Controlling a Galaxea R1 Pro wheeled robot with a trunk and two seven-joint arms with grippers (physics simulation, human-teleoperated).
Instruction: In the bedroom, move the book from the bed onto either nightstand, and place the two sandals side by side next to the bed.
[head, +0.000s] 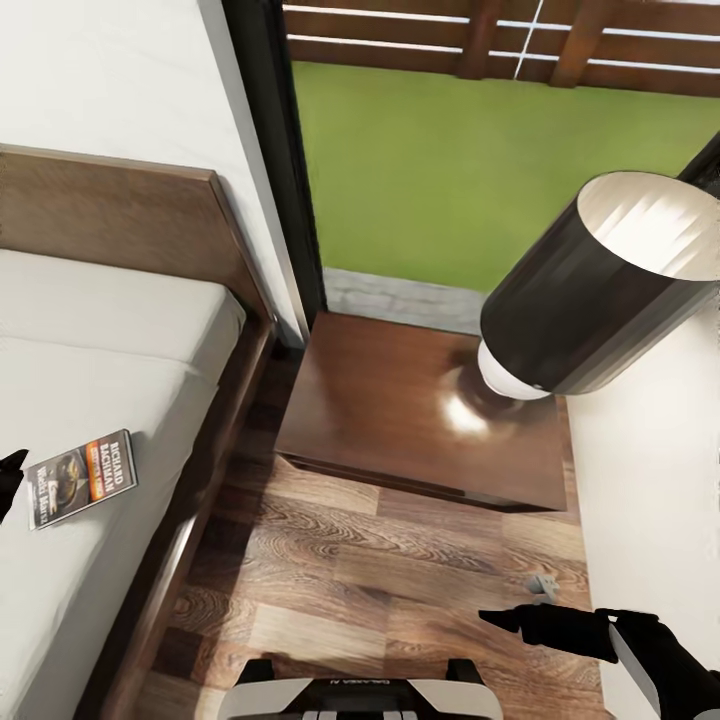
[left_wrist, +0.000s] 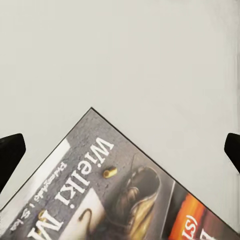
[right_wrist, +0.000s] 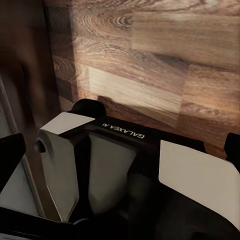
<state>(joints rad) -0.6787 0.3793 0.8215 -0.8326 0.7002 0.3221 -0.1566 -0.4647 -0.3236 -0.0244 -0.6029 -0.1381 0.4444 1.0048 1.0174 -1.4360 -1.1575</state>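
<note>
The book (head: 82, 478) lies flat on the bed's off-white mattress (head: 90, 330), near its right edge, with its dark cover and orange band facing up. Just left of it, my left gripper (head: 8, 485) shows as a dark tip at the picture's edge. In the left wrist view the gripper (left_wrist: 120, 150) is open, hovering over a corner of the book (left_wrist: 120, 190) with its fingertips (left_wrist: 10, 155) spread wide. The nightstand (head: 380, 400) stands right of the bed. My right gripper (head: 530, 622) hangs open and empty low over the floor. The sandals are out of view.
A lamp with a dark shade (head: 600, 280) stands on the nightstand's right half. Wood-plank floor (head: 380, 590) runs between the bed frame (head: 200, 480) and a white wall (head: 650, 470). A small grey part of my right gripper shows near that wall. My base (right_wrist: 125, 165) is below.
</note>
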